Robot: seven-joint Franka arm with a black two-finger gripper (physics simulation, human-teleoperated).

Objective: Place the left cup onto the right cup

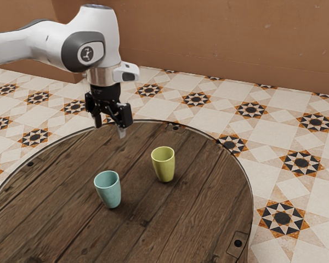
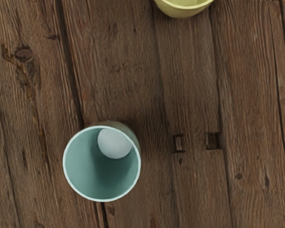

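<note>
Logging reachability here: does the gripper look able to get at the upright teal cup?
Probably yes: the open gripper hangs above the teal cup, which stands upright, apart from the yellow-green cup, with nothing in between.

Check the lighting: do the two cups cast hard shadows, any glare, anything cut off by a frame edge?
Exterior view: soft, even light; the teal cup and the yellow-green cup leave only faint shadows on the wooden table, with no glare on either. Wrist view: the teal cup shows whole, a dim shadow beside its rim; the yellow-green cup is cut by the frame edge.
</note>
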